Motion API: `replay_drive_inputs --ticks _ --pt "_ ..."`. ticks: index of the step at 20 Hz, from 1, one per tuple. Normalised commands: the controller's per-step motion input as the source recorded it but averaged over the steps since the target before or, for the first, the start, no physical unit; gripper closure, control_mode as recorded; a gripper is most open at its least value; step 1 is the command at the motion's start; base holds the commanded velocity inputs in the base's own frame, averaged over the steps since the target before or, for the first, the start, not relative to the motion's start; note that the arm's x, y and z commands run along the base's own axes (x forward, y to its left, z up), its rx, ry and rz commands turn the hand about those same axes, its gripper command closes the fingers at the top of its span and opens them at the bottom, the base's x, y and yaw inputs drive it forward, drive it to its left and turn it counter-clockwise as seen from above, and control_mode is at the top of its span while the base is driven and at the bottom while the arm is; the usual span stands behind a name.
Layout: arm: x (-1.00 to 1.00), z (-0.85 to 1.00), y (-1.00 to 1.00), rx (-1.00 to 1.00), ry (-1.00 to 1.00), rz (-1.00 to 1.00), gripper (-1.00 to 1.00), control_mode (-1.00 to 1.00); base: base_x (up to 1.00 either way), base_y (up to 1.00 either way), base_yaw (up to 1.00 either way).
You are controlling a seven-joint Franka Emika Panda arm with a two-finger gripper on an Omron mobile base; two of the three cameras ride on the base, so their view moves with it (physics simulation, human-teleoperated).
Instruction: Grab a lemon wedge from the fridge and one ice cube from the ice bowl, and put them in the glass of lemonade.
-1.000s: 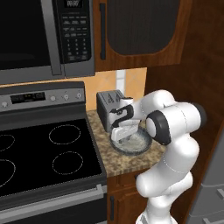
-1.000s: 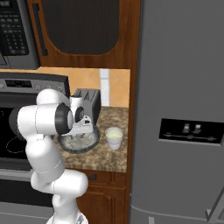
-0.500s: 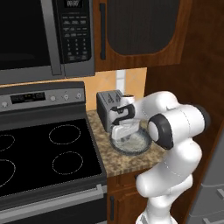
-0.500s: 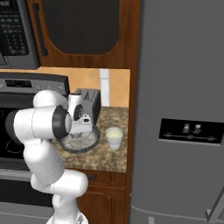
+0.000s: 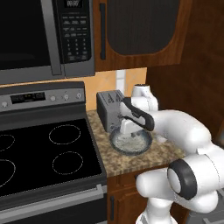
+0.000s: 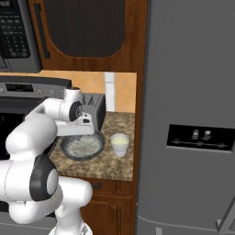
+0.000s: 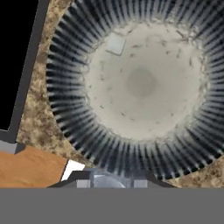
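Observation:
My gripper point(image 7: 109, 183) hangs over the near rim of the ice bowl point(image 7: 70, 109), a wide blue-grey ribbed bowl with a whitish grainy inside. A pale translucent ice cube point(image 7: 106, 180) sits between the two dark fingertips, and the jaws are closed on it. Another ice cube point(image 7: 116, 43) lies on the bowl's floor. From the left base, the gripper point(image 5: 126, 130) points down just above the ice bowl point(image 5: 142, 146). The glass of lemonade point(image 6: 120, 143) stands to the right of the ice bowl point(image 6: 82, 147). The fridge point(image 6: 193, 114) has its doors shut. The lemon wedge is out of view.
A dark toaster point(image 5: 109, 109) stands right behind the bowl against the wall. A black stove top point(image 5: 48, 153) borders the granite counter point(image 6: 114, 165) on the left, with a microwave point(image 5: 43, 35) above it. A wooden cabinet point(image 6: 87, 32) hangs over the counter.
The hand stays over the ice bowl. The arm's elbow has swung lower and toward the base.

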Motion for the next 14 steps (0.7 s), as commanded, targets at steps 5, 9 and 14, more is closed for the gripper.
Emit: replay_drive_inputs --ticks 5,9,14 --pt "-0.76 0.75 -0.53 0.00 -0.05 -0.14 1.00 -1.00 0.00 0.00 0.00" --pt "-0.20 0.73 -0.70 -0.02 -0.08 -0.23 1.00 -1.00 0.00 0.00 0.00" --pt "0.01 0.51 -0.73 -0.04 -0.06 -0.34 1.00 -1.00 0.00 0.00 0.00"
